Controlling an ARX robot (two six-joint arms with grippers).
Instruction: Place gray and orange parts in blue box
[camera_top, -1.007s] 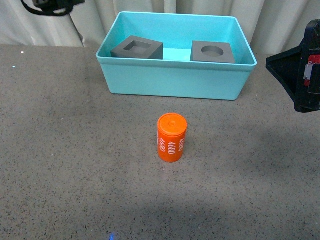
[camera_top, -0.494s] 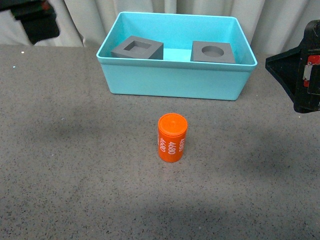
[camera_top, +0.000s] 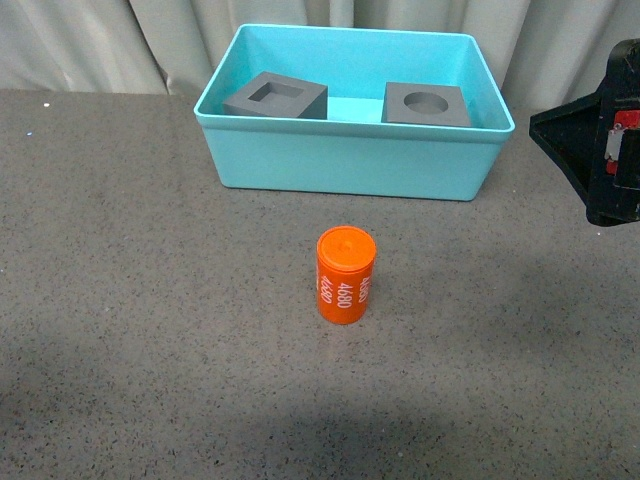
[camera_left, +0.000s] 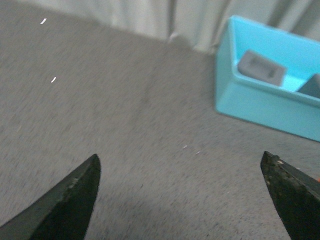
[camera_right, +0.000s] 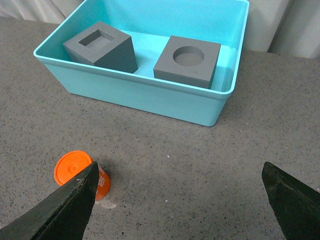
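Observation:
The orange cylinder (camera_top: 345, 275), printed "4680", stands upright on the gray table in front of the blue box (camera_top: 350, 165). Both gray cubes lie inside the box: the one with a square recess (camera_top: 275, 97) at the left, the one with a round hole (camera_top: 427, 104) at the right. My right gripper (camera_top: 585, 150) is open and empty at the right edge, above the table. In the right wrist view (camera_right: 180, 175) the cylinder (camera_right: 77, 170) sits beside one finger (camera_right: 70, 207), untouched. My left gripper (camera_left: 180, 170) is open and empty over bare table, apart from the box (camera_left: 260, 102).
The speckled gray table (camera_top: 150, 300) spreads around the cylinder. Pale curtains (camera_top: 100, 40) hang behind the box along the table's far edge.
My left arm, at the top left of the front view earlier, has moved out of that view. The cylinder, cubes, box and right gripper have not moved.

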